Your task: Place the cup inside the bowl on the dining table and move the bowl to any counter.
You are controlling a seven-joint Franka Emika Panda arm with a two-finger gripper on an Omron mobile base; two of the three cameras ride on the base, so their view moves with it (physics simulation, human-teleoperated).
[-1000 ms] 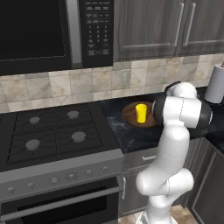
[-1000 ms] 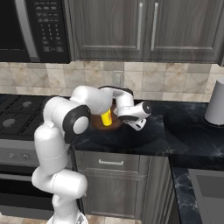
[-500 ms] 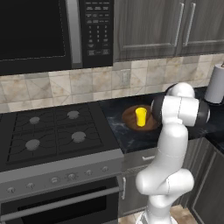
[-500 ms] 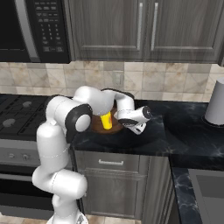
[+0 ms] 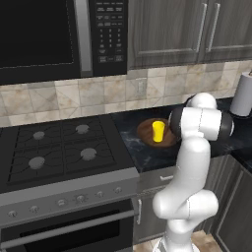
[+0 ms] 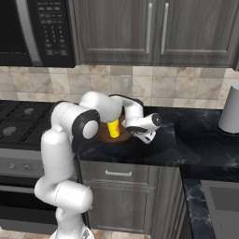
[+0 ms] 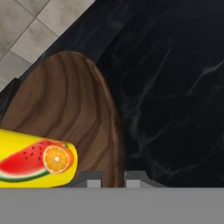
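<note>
The wide, shallow, round dark-brown wooden bowl (image 5: 147, 132) sits on the black stone-look bench (image 6: 163, 140) over grey cabinets, just to the right of the black gas stove (image 5: 54, 152) and in front of the beige tiled backsplash (image 5: 98, 96). The small bright-yellow cylindrical cup (image 5: 158, 131) stands upright inside the bowl; in the hand view its side carries a print of a watermelon slice and an orange slice (image 7: 56, 158). The white arm reaches over the bench from the bowl's right side, and its jaws (image 7: 113, 178) sit at the bowl's near rim: in the hand view the wooden rim runs down between the two small light-grey finger tips (image 7: 92, 178), which stand close together with the rim in the narrow gap, clamped on the bowl's edge. In the right base view the hand (image 6: 142, 127) lies low and tilted, just beside the cup and touching the bowl's right edge. A roll of paper towels stands well apart on the bench to the right. A black microwave (image 5: 59, 37) hangs above the stove, and grey cupboards with bar handles (image 6: 156, 28) hang above the bench.
</note>
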